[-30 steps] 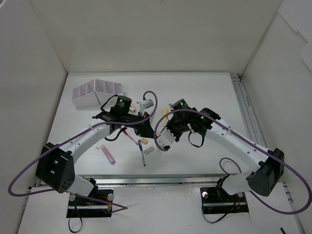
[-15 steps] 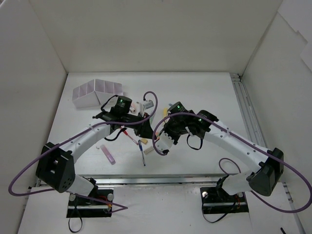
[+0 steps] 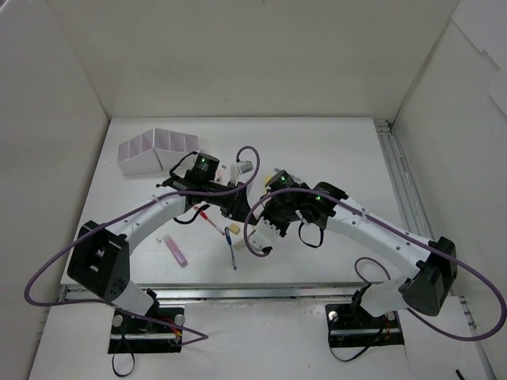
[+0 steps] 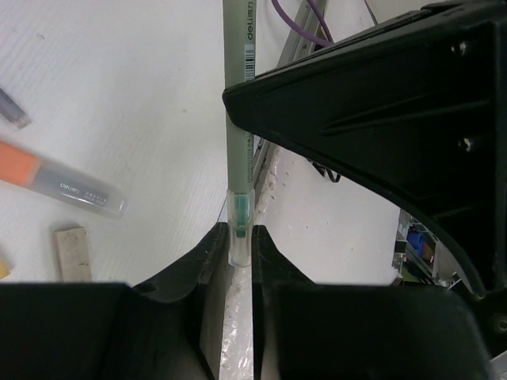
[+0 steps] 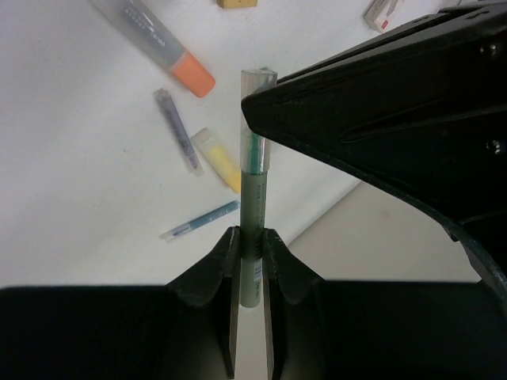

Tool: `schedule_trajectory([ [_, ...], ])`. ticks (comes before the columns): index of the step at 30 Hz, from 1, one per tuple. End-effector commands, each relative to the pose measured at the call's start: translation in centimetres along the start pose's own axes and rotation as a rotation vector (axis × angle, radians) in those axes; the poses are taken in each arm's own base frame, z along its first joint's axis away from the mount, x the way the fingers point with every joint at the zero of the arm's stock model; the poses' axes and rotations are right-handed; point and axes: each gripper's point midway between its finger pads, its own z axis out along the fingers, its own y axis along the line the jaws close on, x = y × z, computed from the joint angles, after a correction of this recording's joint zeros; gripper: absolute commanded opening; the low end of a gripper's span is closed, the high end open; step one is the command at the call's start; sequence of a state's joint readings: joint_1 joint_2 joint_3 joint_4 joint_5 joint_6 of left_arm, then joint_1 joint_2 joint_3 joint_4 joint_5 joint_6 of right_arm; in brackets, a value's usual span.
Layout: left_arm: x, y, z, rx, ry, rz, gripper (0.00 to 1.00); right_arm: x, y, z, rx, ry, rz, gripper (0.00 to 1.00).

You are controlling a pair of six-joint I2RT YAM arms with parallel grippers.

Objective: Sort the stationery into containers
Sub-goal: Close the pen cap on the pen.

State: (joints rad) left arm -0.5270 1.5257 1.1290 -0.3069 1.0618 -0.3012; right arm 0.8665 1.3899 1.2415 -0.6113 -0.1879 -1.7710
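Gripping from both ends, that was the story: the left tool (image 4: 238, 247) was clenched on the capped end of the green marker (image 4: 238, 119), and the right tool (image 5: 249, 237) was clenched on the barrel of that very same marker. What a look at it from the wrists! It had a pale grey-green barrel with printed lettering and a barcode, and a see-through cap with a darker green tip showing inside. It was held off the table (image 3: 333, 150), between the two tools, well apart from the organizer box (image 3: 158, 150), off to the box's right and nearer the arm bases than the box.

An orange marker (image 5: 158, 47), a yellow marker (image 5: 215, 160), a thin blue pen (image 5: 202, 220) and a tan eraser (image 4: 73, 253) lay loose on the table, all outside the organizer box.

Against a second earlier, the right arm's wrist had swung toward the box and the left wrist had edged away from it, so the two arms had closed up. The box and the pink marker (image 3: 177, 252) nearer the bases had not budged.
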Motion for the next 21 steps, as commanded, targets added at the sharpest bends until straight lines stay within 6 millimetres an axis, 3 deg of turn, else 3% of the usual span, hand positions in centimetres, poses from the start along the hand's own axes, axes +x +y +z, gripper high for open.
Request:
schedule_trajectory([
  [1, -6.3, -2.4, -0.9, 0.031, -0.148, 0.192, 0.00, -3.9, 1.0, 1.7, -0.054, -0.126, -0.079, 0.00],
  [7, -8.1, -1.4, -1.2, 0.006, -0.233, 0.214, 0.00, -6.1, 1.4, 1.7, -0.046, -0.224, -0.089, 0.00],
  [11, -11.5, -2.9, -2.9, 0.047, -0.363, 0.348, 0.00, -7.9, 2.0, 1.6, -0.055, -0.294, -0.099, 0.00],
  [16, -14.0, -4.8, -3.0, 0.138, -0.368, 0.432, 0.00, -10.2, 2.5, 1.1, -0.086, -0.411, -0.117, 0.00],
  [21, -15.3, -4.8, -2.4, 0.193, -0.358, 0.452, 0.00, -11.8, 2.4, 0.3, -0.085, -0.495, -0.117, 0.00],
])
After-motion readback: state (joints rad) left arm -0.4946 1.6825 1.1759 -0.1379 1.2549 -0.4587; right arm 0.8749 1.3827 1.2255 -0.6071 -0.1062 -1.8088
